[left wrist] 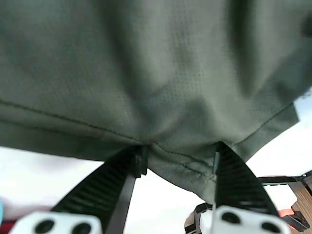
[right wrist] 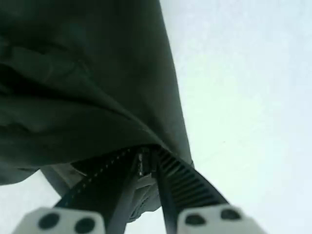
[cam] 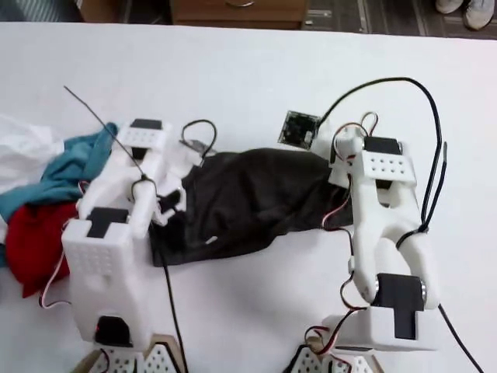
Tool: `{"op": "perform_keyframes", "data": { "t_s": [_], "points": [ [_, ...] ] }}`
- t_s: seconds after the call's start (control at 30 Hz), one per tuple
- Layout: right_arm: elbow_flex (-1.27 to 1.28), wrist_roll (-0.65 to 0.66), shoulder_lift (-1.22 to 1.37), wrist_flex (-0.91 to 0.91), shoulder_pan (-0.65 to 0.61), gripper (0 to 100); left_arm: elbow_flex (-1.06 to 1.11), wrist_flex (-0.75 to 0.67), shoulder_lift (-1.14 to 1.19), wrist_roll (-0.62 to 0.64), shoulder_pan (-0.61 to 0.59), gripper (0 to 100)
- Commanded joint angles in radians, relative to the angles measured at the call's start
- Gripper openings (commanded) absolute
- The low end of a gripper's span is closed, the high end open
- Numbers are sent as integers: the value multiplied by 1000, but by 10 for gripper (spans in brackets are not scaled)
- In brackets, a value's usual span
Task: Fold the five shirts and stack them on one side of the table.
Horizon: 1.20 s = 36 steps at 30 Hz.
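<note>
dark shirt (cam: pixel 248 198) lies rumpled across the middle of the table (cam: pixel 233 70), spread between my two arms. on the left wrist view i see the left gripper (left wrist: pixel 178 158) with its jaws spread wide; the shirt's stitched hem sits right at the tips and bare table shows through the gap beneath it. on the right wrist view the right gripper (right wrist: pixel 148 163) has its jaws drawn narrow, pinching a fold of the same dark cloth at the shirt's opposite end. off beyond the left arm, at the table's edge, three more garments are heaped together: a teal shirt (cam: pixel 74 159), a red shirt (cam: pixel 31 237) touching it, and a white shirt (cam: pixel 23 144) behind both. the small circuit board (cam: pixel 299 128) just past the dark shirt's far edge is the right arm's wrist camera, with a black cable (cam: pixel 423 101) looping from it.
</note>
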Motion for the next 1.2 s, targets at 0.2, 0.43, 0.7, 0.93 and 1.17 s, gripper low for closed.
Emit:
{"op": "perform_keyframes", "data": {
  "t_s": [0.2,0.43,0.7,0.93,1.17],
  "points": [
    [-44,-213,-2,-223,-1,20,25,18,2,6,25,246],
    [-49,-298,-81,-22,70,20,50,15,0,6,23,246],
    [-41,104,-159,472,166,20,42,11,0,6,25,247],
    [95,181,-157,453,87,20,45,9,0,6,25,247],
    [226,166,-157,176,-39,20,50,12,0,6,18,247]
  ]
}}
